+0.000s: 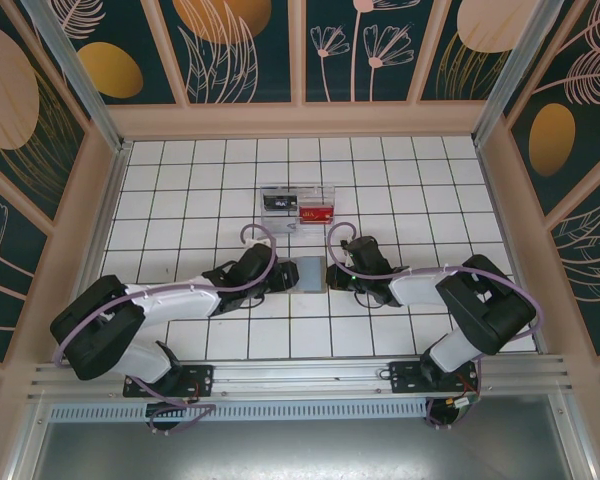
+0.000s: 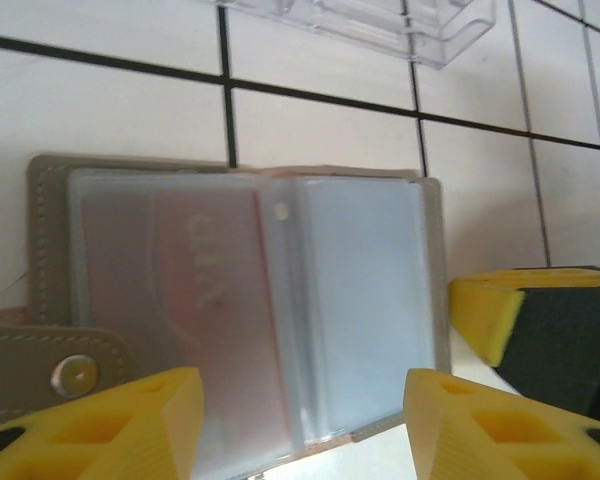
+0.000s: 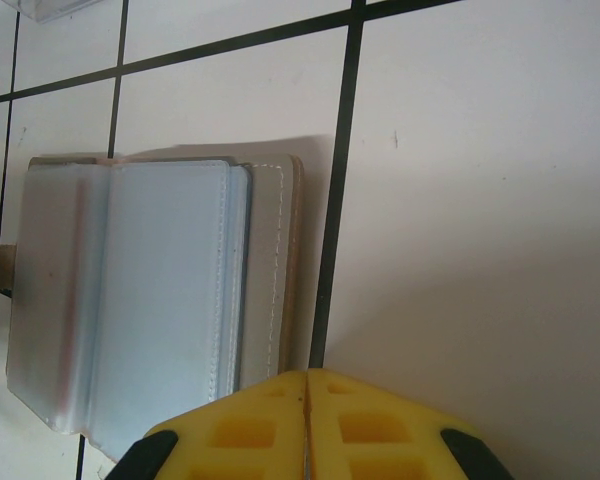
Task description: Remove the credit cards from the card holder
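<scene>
As we flank the card holder [image 2: 250,300], left gripper [image 2: 302,425] parted, right gripper [image 3: 307,425] closed beside its edge, open tiles [image 3: 480,200] beyond.

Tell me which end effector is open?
The left end effector: its jaws stand apart over the card holder, while the right end effector is shut.

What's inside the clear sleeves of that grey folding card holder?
In the grey folding card holder, a pinkish card with lettering shows through the clear sleeve nearest the snap tab. The other sleeve looks pale and blank; whatever lies behind the sleeves is covered.
</scene>
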Robot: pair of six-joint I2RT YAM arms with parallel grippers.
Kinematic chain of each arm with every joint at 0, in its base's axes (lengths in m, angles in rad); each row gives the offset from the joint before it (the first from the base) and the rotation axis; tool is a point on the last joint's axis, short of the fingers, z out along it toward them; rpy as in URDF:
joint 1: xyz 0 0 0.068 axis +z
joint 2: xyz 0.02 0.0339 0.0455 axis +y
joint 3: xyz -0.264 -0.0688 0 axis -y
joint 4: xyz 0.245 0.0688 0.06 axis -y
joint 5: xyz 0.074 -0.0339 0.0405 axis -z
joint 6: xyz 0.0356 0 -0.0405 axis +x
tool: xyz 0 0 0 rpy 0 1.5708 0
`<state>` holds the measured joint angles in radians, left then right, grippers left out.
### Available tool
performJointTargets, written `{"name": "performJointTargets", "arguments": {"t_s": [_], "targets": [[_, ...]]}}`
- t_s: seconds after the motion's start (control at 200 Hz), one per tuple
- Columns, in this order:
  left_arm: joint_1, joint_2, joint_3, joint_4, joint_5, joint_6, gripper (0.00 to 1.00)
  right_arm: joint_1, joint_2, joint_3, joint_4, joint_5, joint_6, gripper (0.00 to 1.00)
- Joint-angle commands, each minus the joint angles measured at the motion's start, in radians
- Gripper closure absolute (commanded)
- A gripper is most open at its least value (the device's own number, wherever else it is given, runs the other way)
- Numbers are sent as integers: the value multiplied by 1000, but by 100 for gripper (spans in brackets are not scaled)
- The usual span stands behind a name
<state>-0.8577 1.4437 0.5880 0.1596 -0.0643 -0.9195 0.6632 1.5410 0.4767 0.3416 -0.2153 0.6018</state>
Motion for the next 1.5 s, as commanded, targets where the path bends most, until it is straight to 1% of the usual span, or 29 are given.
{"name": "performJointTargets", "arguments": {"t_s": [0.0,0.27,0.541,0.911,1.031,1.211,1.496], "targets": [[-6,2,-22,-51,-30,-17,44,2,37,20,2,-13,-4,90],[-5,37,-18,-74,-58,-24,44,1,41,23,2,-15,-4,90],[-4,13,-25,-82,-89,-32,44,1,51,26,1,-16,-4,90],[-5,43,-19,-87,-69,-31,44,0,56,29,2,-21,-4,90],[-5,53,-15,-70,-48,-27,44,1,57,30,2,-20,-3,90],[-7,63,-19,6,22,-14,40,1,60,31,3,-22,-4,90],[-14,88,19,16,34,2,38,1,65,33,3,-24,-4,90]]}}
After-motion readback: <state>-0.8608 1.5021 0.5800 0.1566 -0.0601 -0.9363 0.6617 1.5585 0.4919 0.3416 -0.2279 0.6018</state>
